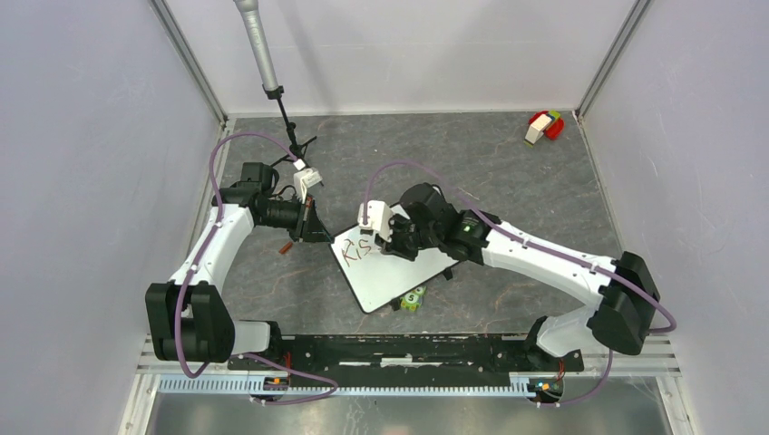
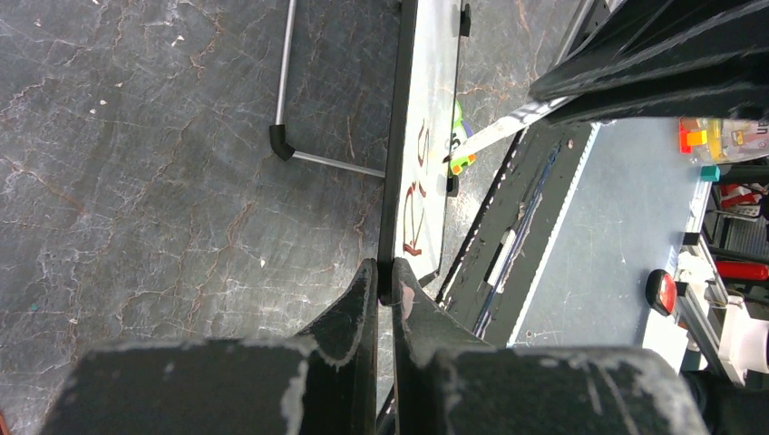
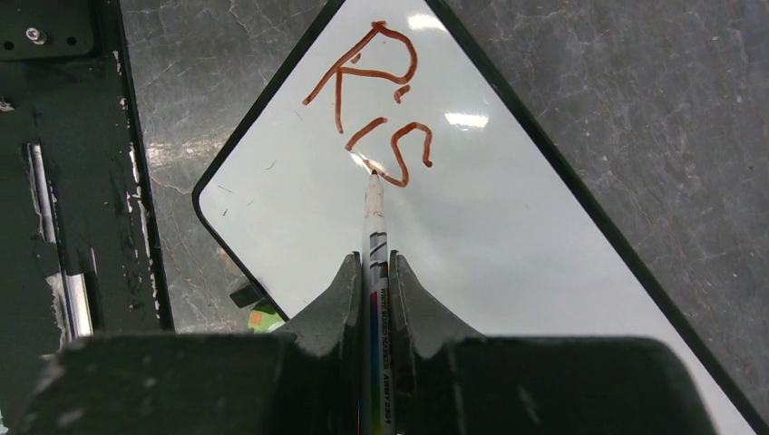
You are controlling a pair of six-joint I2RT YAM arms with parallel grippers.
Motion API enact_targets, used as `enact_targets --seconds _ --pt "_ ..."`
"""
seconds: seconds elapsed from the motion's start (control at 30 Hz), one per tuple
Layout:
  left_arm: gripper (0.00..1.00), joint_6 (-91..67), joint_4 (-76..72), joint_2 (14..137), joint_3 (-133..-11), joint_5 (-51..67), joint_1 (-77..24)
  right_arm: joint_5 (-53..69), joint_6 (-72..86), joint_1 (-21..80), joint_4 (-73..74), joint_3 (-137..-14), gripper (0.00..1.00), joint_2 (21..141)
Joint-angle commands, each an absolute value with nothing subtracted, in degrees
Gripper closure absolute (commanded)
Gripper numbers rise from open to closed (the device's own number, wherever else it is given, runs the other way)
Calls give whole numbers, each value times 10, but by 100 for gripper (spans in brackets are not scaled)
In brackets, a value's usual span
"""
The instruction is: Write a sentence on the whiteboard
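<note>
A white whiteboard (image 1: 390, 272) with a black frame lies tilted on the table, red letters "RIS" near its upper left corner. It also shows in the right wrist view (image 3: 508, 227) and edge-on in the left wrist view (image 2: 431, 109). My left gripper (image 2: 384, 283) is shut on the board's black edge at that corner (image 1: 322, 234). My right gripper (image 3: 374, 272) is shut on a white whiteboard marker (image 3: 375, 227). The marker's tip touches the board at the lower left of the red "S". In the top view my right gripper (image 1: 392, 237) sits over the writing.
A green and yellow block (image 1: 413, 298) lies at the board's near edge. A red, white and green object (image 1: 544, 126) lies at the back right. A small brown-red piece (image 1: 285, 246) lies by the left gripper. A metal stand (image 2: 288, 136) and black rail (image 1: 408, 349) are nearby.
</note>
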State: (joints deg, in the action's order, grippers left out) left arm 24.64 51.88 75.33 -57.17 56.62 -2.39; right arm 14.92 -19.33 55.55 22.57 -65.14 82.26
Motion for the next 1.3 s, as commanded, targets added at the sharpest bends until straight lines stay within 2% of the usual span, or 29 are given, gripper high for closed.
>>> enact_targets --seconds 0.0,0.63,1.27 --pt "98 248 536 741 -576 574 -33 166 -189 531 234 -670 100 778" --pt "97 250 536 743 -575 571 -33 172 -197 512 221 -672 100 821" --pt "98 250 536 749 -577 572 -33 145 -229 481 250 -686 100 813"
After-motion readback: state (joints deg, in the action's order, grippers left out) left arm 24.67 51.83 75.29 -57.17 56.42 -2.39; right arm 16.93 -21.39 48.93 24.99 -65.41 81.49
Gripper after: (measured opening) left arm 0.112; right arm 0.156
